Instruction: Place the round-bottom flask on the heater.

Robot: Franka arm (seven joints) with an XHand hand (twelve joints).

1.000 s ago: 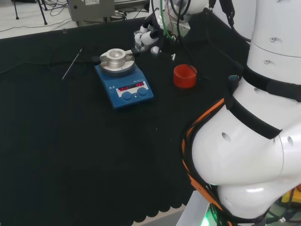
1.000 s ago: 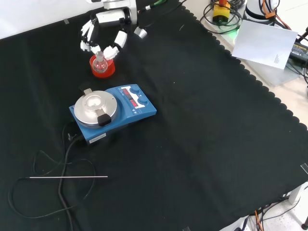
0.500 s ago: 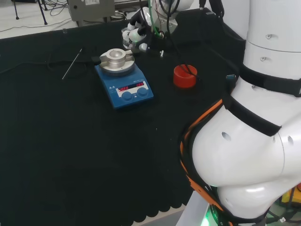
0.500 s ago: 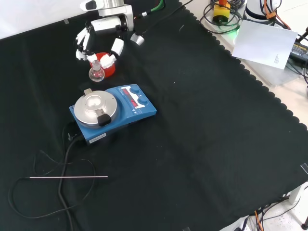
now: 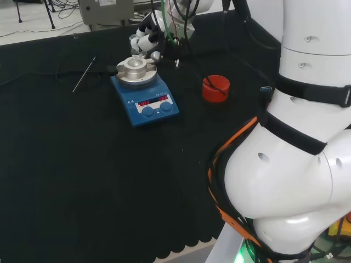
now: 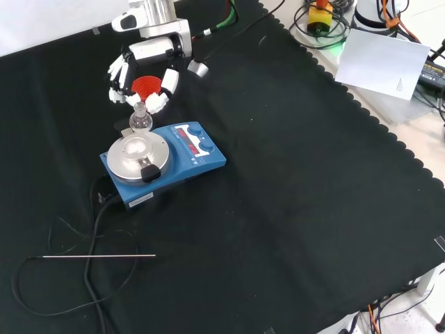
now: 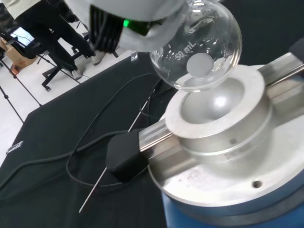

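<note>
A small clear round-bottom flask (image 6: 140,120) hangs by its neck from the hand (image 6: 146,76), whose fingers are curled round it. In the front view it hovers at the far edge of the blue heater (image 6: 188,163). The heater's silver bowl-shaped block (image 6: 137,154) lies just below and in front of it. In the wrist view the flask's bulb (image 7: 199,47) floats a little above the block's hollow (image 7: 223,102), not touching it. In the head view the hand (image 5: 147,37) is at the far side of the heater (image 5: 145,93), and the flask (image 5: 135,50) is faint against the fingers.
A red ribbed ring stand (image 6: 147,86) sits on the cloth behind the heater, seen also in the head view as a red ring (image 5: 215,88). A thin metal rod (image 6: 97,256) and a black cable (image 6: 90,229) lie on the cloth. The arm's white links (image 5: 296,142) stand at the head view's right.
The hand has lifted the flask off the red ring stand and carried it toward the heater; it now hovers over the block's far edge.
</note>
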